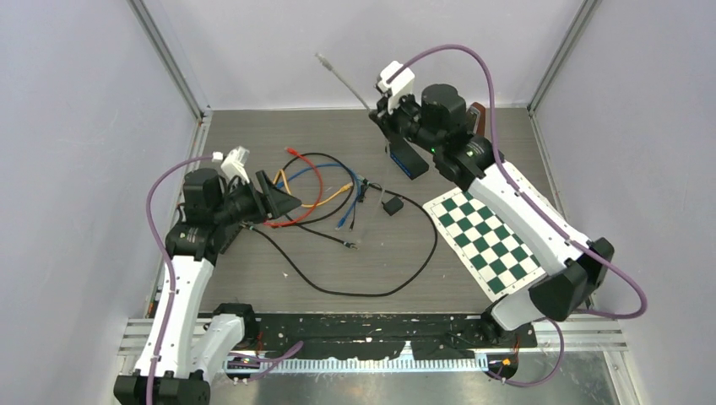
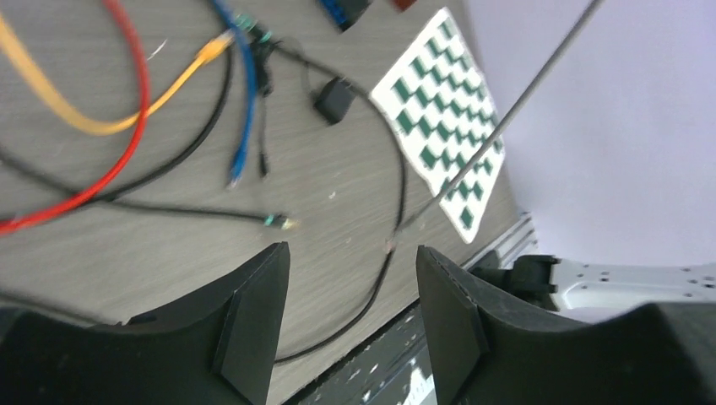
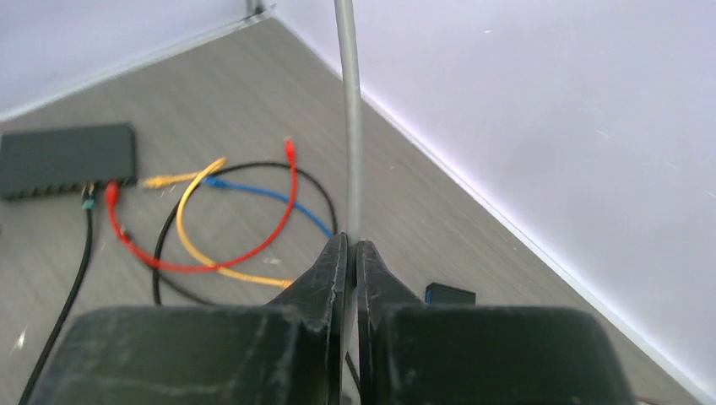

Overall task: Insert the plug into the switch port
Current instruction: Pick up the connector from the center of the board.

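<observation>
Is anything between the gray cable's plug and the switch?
No solid obstacle shows. The right gripper holds the gray cable aloft; a red cable and a black cable crowd the ports of the switch.

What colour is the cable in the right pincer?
Grey. The thin grey cable shows best in the right wrist view.

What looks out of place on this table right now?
The grey cable stands out: pinched in the shut right tool, it sticks up off the table toward the back wall, its plug end in the air. The other cables lie loosely tangled on the table.
</observation>
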Controlling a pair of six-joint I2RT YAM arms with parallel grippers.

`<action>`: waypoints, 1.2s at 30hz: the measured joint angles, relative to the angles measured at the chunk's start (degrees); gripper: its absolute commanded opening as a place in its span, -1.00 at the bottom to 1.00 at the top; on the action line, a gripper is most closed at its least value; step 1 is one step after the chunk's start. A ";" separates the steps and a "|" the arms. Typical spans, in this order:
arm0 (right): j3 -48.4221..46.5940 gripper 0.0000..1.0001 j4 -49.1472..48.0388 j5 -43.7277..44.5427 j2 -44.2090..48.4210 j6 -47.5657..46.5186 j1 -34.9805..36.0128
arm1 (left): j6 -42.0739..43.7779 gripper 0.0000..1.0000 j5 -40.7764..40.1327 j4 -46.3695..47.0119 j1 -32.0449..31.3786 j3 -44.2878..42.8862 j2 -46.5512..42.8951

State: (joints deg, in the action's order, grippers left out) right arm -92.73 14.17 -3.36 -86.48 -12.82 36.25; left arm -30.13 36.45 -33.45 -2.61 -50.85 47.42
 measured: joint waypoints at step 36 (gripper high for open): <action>23.93 -0.90 8.28 -35.17 14.88 -3.80 0.39 | -7.02 -0.93 25.27 43.82 -0.81 -1.68 11.17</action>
State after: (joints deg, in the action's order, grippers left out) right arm -68.79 22.46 -38.52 -71.59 -16.62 36.64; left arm -37.15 61.71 10.37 -3.42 -52.53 58.59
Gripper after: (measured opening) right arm 0.084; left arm 0.174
